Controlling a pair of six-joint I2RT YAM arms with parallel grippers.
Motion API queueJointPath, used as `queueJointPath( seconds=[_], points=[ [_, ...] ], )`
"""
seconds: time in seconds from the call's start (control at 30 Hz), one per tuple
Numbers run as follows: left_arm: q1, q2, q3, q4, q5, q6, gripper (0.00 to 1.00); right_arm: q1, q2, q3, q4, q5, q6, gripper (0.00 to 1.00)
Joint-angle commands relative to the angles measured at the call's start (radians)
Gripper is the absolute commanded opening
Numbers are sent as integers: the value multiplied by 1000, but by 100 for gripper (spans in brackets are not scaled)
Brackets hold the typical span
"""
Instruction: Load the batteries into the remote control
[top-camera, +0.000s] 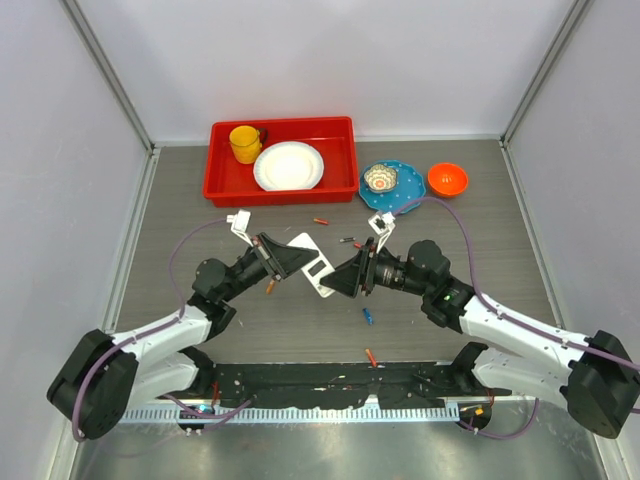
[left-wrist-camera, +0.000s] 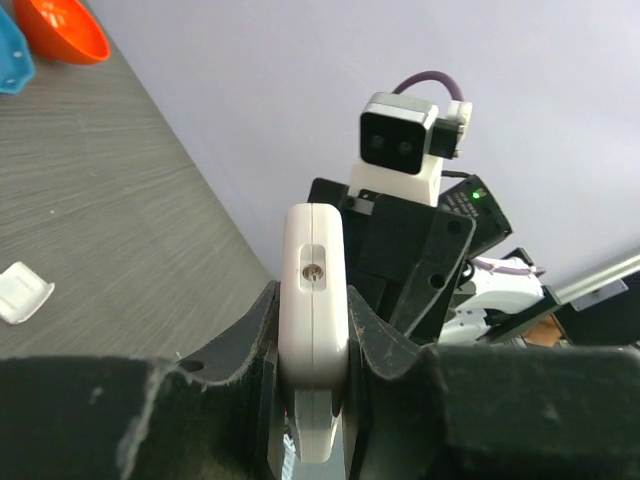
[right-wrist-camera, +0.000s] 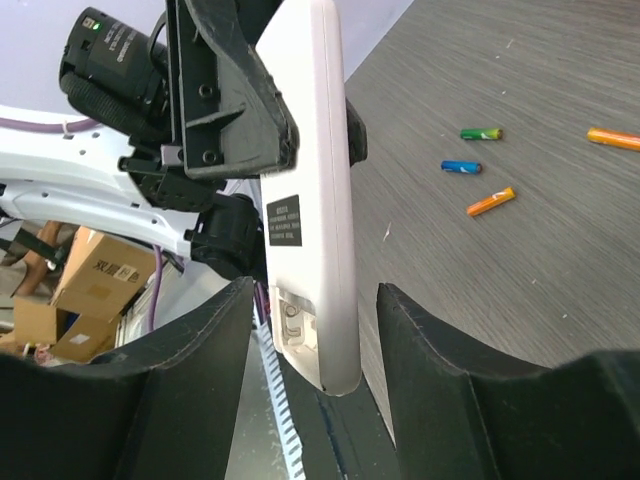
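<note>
My left gripper (top-camera: 300, 262) is shut on the white remote control (top-camera: 318, 266) and holds it above the table's middle. In the left wrist view the remote (left-wrist-camera: 313, 290) stands edge-on, clamped between both jaws of that gripper (left-wrist-camera: 313, 325). My right gripper (top-camera: 338, 279) is open around the remote's (right-wrist-camera: 305, 190) free end, with a gap on each side (right-wrist-camera: 315, 300). The battery bay (right-wrist-camera: 295, 325) at that end is uncovered and holds no cells. Loose batteries lie on the table: green (right-wrist-camera: 480, 133), blue (right-wrist-camera: 461, 167), orange (right-wrist-camera: 490, 202).
A red tray (top-camera: 222, 185) at the back holds a yellow mug (top-camera: 244, 143) and a white plate (top-camera: 289, 166). A blue plate (top-camera: 400, 195) and an orange bowl (top-camera: 447, 179) stand to its right. A small white cover (left-wrist-camera: 22, 292) lies on the table. More batteries (top-camera: 368, 316) are scattered nearby.
</note>
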Motion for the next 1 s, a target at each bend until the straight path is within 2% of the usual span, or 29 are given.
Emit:
queueJointPath(
  seconds=[0.0,0.2,0.37,0.47,0.5,0.63,0.77,0.97],
  points=[
    [17,46,45,194,82,-91,0,-17,7,-19,106,-87,31,56],
    [22,115,49,284,109,-145,0,-39,36,-43,201,-189,93,42],
    [22,148,63,329,142,-168,1,-44,50,-62,258,-201,121,27],
    [22,146,63,333,152,-168,26,-48,54,-62,271,-200,127,18],
    [22,145,62,334,153,-165,41,-47,56,-60,273,-201,129,17],
    [22,128,49,323,145,-155,57,-48,64,-57,287,-206,129,8],
    [22,114,40,306,142,-144,60,-48,76,-65,314,-201,152,5],
    [11,117,31,307,130,-139,53,-48,104,-85,423,-186,212,2]
  ],
)
